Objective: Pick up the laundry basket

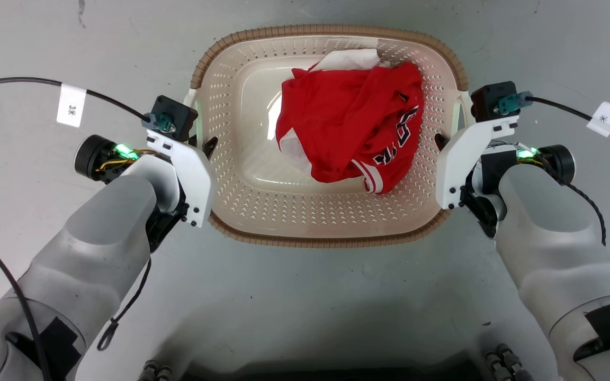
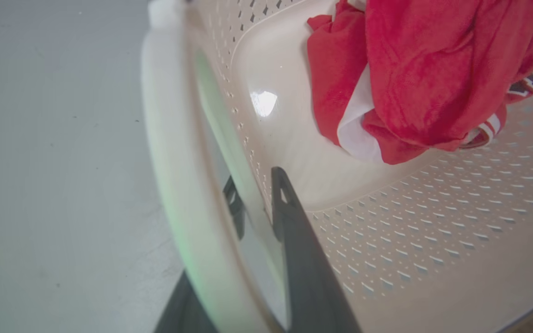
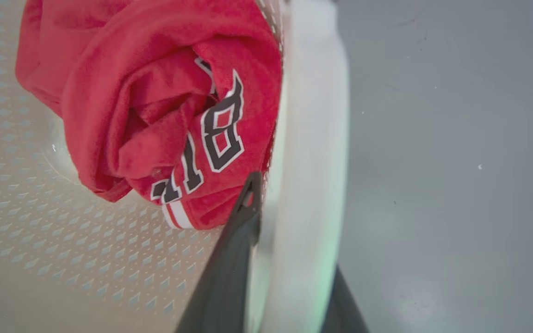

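At the left middle of the head view, the left claw (image 1: 207,145) has one finger inside the laundry basket (image 1: 331,242) and one outside, around a white handle (image 2: 164,138); the right claw (image 1: 442,142) does the same at the right middle; I cannot tell if either one squeezes; the basket sits on the gray floor (image 1: 305,296), top middle, holding a red shirt (image 1: 352,127); it looks light and stiff, maybe a bit bendy; best to lift it by both side handles, kept level.

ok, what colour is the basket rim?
Brown, woven-look rim on the cream laundry basket; head view shows it best.
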`<state>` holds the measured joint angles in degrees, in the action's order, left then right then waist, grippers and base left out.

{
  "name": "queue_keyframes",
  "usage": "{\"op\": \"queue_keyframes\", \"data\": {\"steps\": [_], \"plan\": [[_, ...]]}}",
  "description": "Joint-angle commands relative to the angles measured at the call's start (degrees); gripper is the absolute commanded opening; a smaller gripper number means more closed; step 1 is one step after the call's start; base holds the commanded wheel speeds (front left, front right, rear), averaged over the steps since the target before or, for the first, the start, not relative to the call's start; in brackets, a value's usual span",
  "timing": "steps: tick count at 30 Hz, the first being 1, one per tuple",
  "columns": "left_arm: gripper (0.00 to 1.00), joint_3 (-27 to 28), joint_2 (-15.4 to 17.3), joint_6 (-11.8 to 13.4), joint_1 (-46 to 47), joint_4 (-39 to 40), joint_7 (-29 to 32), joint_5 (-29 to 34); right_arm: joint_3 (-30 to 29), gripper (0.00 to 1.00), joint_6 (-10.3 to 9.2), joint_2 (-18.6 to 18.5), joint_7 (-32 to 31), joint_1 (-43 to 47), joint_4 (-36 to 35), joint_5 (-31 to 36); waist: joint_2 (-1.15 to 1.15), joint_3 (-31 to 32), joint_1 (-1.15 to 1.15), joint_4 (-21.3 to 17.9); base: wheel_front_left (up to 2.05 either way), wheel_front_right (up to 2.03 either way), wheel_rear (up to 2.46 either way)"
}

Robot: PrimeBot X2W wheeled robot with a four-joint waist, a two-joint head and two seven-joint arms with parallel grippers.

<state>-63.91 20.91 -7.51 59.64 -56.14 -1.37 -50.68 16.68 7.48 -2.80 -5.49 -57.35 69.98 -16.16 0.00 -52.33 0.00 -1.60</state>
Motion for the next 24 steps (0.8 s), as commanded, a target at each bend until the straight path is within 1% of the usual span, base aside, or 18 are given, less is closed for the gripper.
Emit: {"op": "queue_keyframes", "data": {"steps": [1, 6, 10, 17, 24], "plan": [[0.0, -0.72, 1.08, 0.07, 0.82, -0.23, -0.27, -0.28, 0.55, 0.0, 0.02, -0.14, 0.59, -1.03, 0.18, -0.3, 0.0, 0.15, 0.0, 0.06, 0.0, 0.0, 0.0], [0.0, -3.07, 1.22, 0.06, 0.62, 0.38, 0.22, -3.2, 1.57, 0.0, 0.02, -0.35, 0.14, -0.71, 1.22, 0.13, 0.0, 1.71, 0.0, 0.16, 0.0, 0.0, 0.0], [0.0, -5.24, 1.65, -0.03, -0.11, 1.92, 2.08, -6.16, 2.29, 0.0, 0.02, -0.23, -1.39, 0.02, 1.86, -0.07, 0.0, 4.56, 0.0, 0.31, 0.0, 0.0, 0.0], [0.0, -8.42, 3.57, -0.07, -1.5, 5.6, 8.47, -9.41, 5.57, 0.0, 0.02, -0.25, -9.04, 1.01, 2.22, -1.79, 0.0, 11.79, 0.0, 0.34, 0.0, 0.0, 0.0], [0.0, -9.3, 6.02, -0.07, -2.74, 9.6, 14.65, -12.49, 8.05, 0.0, 0.02, -0.31, -16.85, 2.07, 2.27, -4.63, 0.0, 20.78, 0.0, 0.14, 0.0, 0.0, 0.0]]}}
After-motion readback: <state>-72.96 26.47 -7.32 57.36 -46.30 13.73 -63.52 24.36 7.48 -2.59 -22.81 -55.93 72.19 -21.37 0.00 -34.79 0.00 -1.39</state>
